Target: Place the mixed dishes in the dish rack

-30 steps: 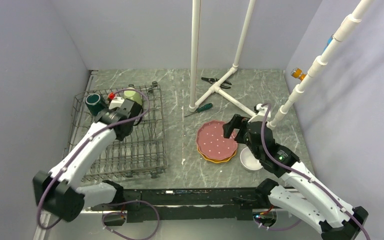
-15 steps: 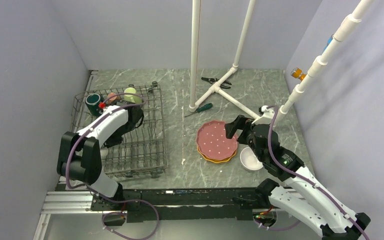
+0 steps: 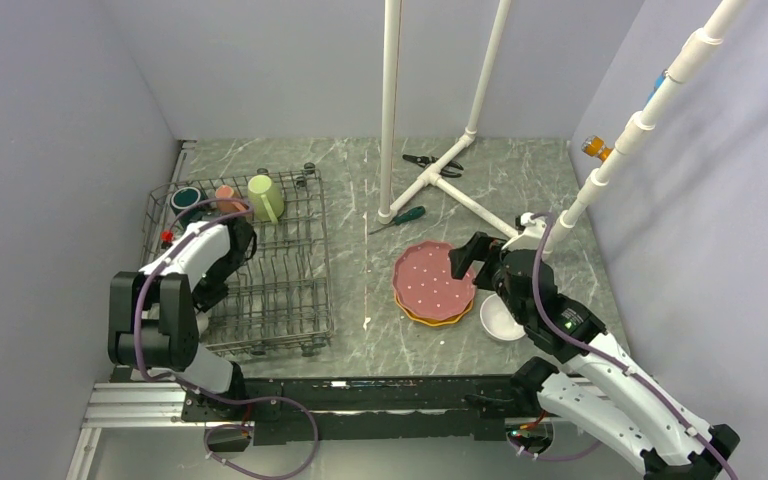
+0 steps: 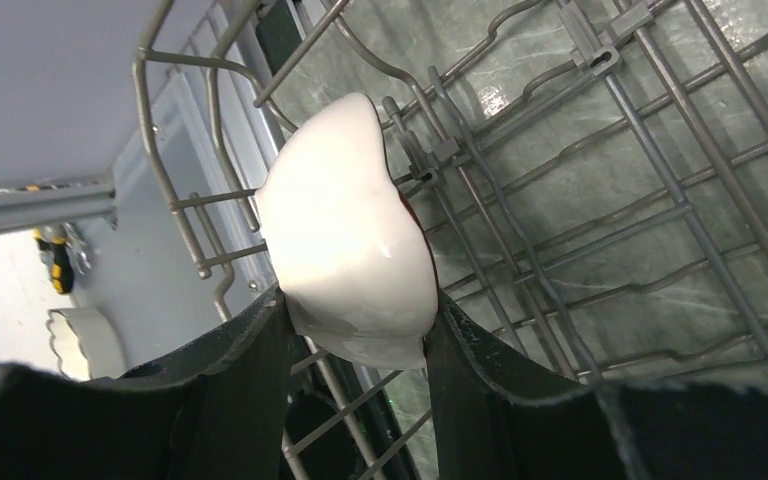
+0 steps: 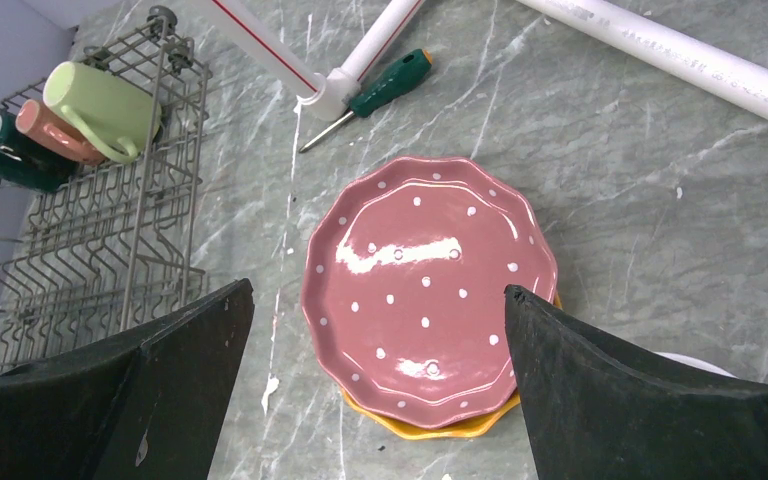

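Desk: grey marbled top; everything you are working with sits on it
Dish rack: on your left side of the desk; grey wire basket with rows of tines
Pipe frame: white tubes standing at the far middle of the desk, well apart from the rack
Right gripper: you have it spread wide and holding nothing; it hangs above the plates
Left gripper: you have it clamped on a small bowl, one finger on each side; it sits low at the rack's left wall
Pink scalloped plate: flat on the desk right of the rack, white dots up; it rests on top of the other plate
Yellow-orange plate: under the pink one; you see only its near rim
Light green mug: upside down in the rack's far row; rightmost of three
Salmon mug: middle of that row, touching its neighbours
Dark green mug: far left corner of the rack
Held bowl: white underside faces your wrist camera; tilted among the wires at the rack's edge
Second bowl: on the desk just right of the plates, partly under your right arm
Screwdriver: green handle; by the pipe foot, beyond the plates
Pliers: far side of the desk, beside a pipe
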`<state>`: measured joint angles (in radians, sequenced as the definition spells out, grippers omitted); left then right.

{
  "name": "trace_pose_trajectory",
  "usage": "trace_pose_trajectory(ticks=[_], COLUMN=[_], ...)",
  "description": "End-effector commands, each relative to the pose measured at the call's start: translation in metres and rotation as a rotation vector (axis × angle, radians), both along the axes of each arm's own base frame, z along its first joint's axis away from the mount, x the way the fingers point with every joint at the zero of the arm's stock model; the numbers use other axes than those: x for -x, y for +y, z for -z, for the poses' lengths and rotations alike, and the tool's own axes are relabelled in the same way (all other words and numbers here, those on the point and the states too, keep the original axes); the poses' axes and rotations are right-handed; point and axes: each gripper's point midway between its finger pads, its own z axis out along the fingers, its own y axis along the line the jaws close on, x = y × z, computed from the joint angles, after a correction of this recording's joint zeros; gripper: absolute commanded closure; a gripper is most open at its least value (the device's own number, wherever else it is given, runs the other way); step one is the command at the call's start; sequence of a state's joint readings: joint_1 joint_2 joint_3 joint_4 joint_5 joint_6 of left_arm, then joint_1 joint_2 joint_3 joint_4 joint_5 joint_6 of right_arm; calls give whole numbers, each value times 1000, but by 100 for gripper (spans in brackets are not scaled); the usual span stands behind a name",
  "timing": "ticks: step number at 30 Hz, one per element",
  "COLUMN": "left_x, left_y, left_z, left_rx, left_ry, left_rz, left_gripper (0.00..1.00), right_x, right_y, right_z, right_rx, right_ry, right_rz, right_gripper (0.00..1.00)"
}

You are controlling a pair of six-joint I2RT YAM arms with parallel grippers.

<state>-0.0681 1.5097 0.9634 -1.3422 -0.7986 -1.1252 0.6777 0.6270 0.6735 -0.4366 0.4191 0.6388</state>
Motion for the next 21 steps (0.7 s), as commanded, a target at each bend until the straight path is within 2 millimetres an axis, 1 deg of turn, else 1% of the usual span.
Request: trace_pose_trajectory(ticks=[1,6,7,8,10,12,13,14,17,18,19,21], left_x=[1,4,3,1,-3,-5,-5,-6,-5,-4,-4,-6], left_y=[5,12,13,13,13,10,10,9,8,7,7,5], left_z=[10,21,22,23,25,27,27,28,29,29,28,26], left_rx=[5,29,36,43,55,73,78,83,96,99,105,121], left_ry=[-33,-18,-17,-15,-17,-23,-26,-30,-38,-40,-50,-65], left_rz=[-87,-144,-153,-154,-151,-151,-150,-148,-145,-145,-143,-131], left_gripper=[100,100,99,96,84,74,66,57,15,4,1,0], right_x=[-6,-6,-6,-7,-7,-7,-8,-8,-7,-7,-6,-6], right_y=[2,0,0,0,1,2,2,2,1,1,0,0], right_z=[-11,-9,-9,-9,-10,-10,-10,-9,-9,-8,-8,-8], right_rx=[-17,-16,-16,-17,-14,-14,-15,-15,-19,-21,-21,-19], right_ry=[-41,-38,-38,-39,-40,-37,-36,-34,-35,-35,-36,-36], right_rz=[9,16,17,16,13,11,13,15,18,19,19,21], right_gripper=[3,3,3,3,3,3,3,3,3,3,3,3])
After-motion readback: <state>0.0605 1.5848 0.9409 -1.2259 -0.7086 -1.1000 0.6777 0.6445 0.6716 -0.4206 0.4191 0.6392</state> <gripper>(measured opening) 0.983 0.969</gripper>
